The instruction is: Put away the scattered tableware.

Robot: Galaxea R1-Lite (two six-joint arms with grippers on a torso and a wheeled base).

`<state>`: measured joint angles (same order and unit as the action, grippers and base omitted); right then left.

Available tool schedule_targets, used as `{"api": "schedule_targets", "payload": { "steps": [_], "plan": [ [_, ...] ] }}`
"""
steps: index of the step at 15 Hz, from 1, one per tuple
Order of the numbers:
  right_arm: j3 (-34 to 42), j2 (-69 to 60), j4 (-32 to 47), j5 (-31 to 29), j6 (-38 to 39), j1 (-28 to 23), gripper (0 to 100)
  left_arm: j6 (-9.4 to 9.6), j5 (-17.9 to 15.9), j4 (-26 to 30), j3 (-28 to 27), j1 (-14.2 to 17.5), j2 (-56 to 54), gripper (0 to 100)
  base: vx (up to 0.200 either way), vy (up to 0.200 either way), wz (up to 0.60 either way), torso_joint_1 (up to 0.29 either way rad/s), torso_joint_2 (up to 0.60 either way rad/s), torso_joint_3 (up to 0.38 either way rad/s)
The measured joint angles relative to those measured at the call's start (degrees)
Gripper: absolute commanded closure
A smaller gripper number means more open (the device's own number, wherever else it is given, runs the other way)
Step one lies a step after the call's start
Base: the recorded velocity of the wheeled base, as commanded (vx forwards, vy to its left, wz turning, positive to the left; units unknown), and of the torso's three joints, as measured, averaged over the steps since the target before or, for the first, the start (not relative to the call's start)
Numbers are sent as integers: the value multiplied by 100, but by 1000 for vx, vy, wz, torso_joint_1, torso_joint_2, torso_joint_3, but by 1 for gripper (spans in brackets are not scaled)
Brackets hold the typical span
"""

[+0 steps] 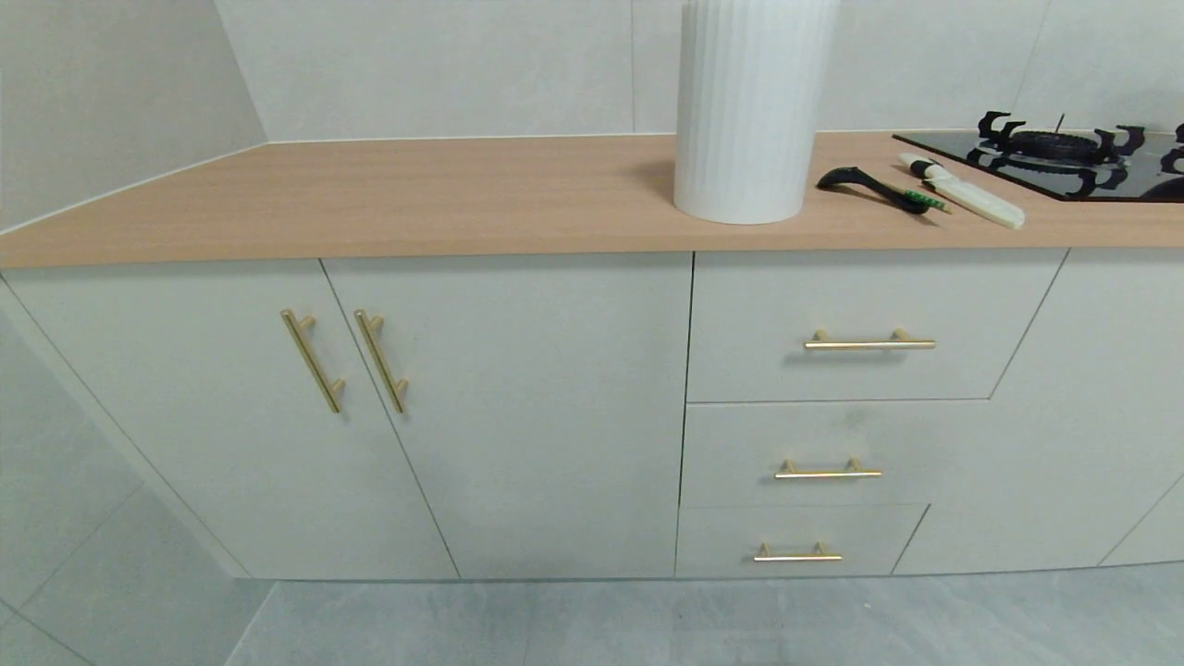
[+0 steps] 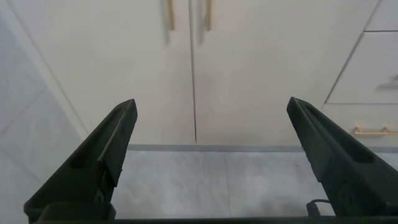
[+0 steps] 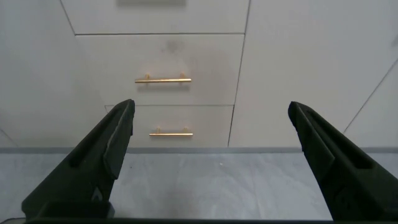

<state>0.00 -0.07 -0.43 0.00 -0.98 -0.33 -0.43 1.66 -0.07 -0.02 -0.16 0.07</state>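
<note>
Left gripper (image 2: 210, 102) (agape) — utensil (image 1: 869, 188) on counter (image 1: 416, 199)

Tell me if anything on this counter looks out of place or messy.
Three items lie loose and askew on the countertop, between the white ribbed container and the stove: a black utensil, a small green item and a white utensil, angled side by side. Nothing looks spilled or damaged; cabinet doors and drawers are shut.

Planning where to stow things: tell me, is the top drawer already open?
No, the top drawer sits shut, flush with the cabinet front under the countertop.
</note>
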Motion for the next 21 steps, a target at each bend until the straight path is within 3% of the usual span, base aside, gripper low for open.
{"api": "schedule_targets", "payload": {
  "steps": [3,6,21],
  "plan": [
    [0,0,0,0,0,6,0,0,-2,0,0,9,0,0,0,0,0,0,0,0],
    [0,0,0,0,2,12,0,0,0,-2,2,11,0,0,200,0,0,4,2,1],
    [0,0,0,0,-6,6,0,11,0,0,2,9,0,0,0,0,-40,0,0,0]
  ]
}}
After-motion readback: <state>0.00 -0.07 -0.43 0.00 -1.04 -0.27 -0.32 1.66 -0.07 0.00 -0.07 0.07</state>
